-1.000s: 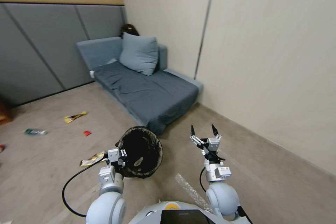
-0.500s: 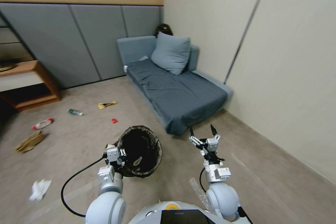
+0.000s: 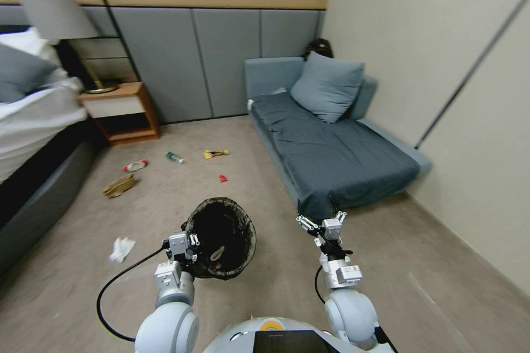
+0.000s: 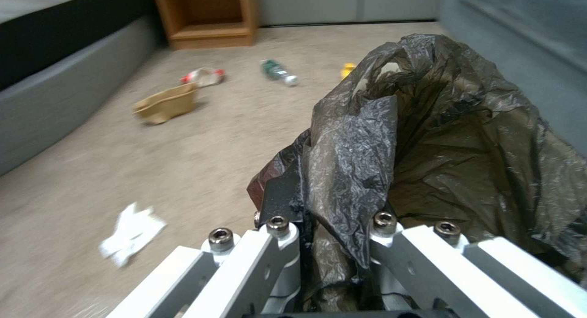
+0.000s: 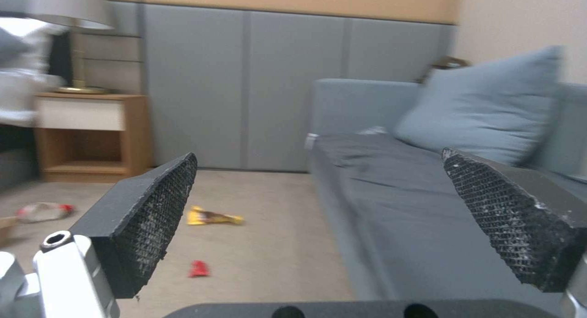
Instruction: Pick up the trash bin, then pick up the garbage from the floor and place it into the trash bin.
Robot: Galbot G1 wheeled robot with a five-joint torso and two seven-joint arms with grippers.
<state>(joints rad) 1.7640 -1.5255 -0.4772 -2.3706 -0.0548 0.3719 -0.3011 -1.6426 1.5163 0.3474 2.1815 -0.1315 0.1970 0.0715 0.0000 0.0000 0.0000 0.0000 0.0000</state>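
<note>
My left gripper [image 3: 186,244] is shut on the near rim of the trash bin [image 3: 222,237], holding it off the floor; its crinkled black bag [image 4: 440,139] is pinched between the fingers [image 4: 276,203]. The right gripper [image 3: 321,219] hangs open with nothing in it, beside the bin, its pads [image 5: 156,212] wide apart. Garbage lies on the carpet beyond: a yellow wrapper [image 3: 215,153], a red scrap [image 3: 222,178], a small bottle [image 3: 175,158], a red-white packet [image 3: 134,165], a brown paper bag [image 3: 118,186] and a white tissue [image 3: 121,248].
A grey-blue sofa [image 3: 342,160] with a cushion runs along the right wall. A bed [image 3: 33,138] stands at the left, with a wooden nightstand [image 3: 124,113] and lamp [image 3: 61,11] behind it. Open carpet lies between bed and sofa.
The whole picture has shifted right, so the camera has turned left; the bed, nightstand and more litter have come into view. Both arms keep their pose, with the bin still held.
</note>
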